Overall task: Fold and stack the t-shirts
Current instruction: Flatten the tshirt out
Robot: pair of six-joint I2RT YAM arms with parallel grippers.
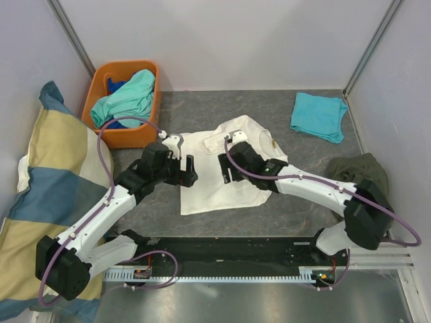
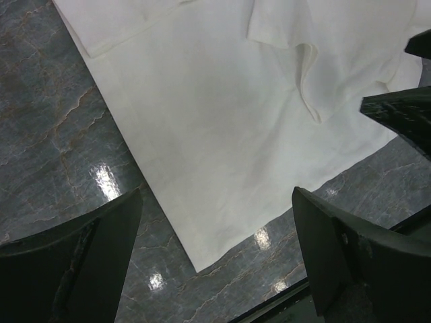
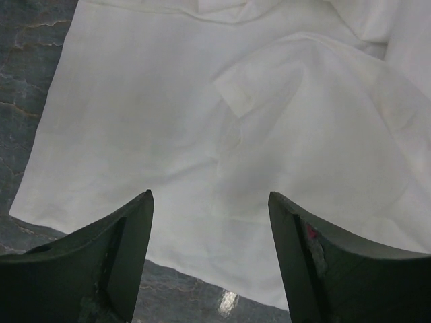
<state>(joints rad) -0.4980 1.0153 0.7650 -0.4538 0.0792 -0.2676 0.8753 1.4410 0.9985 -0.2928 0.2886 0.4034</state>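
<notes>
Laid out mid-way on the grey marbled surface (image 1: 222, 108), a cream-white cotton t-shirt (image 1: 214, 182), upper part folded over on itself. Just above its left edge, the left claw (image 1: 190, 169), fingers spread, pinching nothing. Over its middle, the right claw (image 1: 224, 168), likewise spread and empty. At far right, a folded turquoise tee (image 1: 318, 116). At far left, a mint-green tee (image 1: 128, 97) and a blue tee (image 1: 116, 85) heaped in an orange plastic basket (image 1: 121, 138). Along the left wall, a yellow-and-blue checked pillow (image 1: 47, 188).

Bright, even light, glare spots, sharp
</notes>
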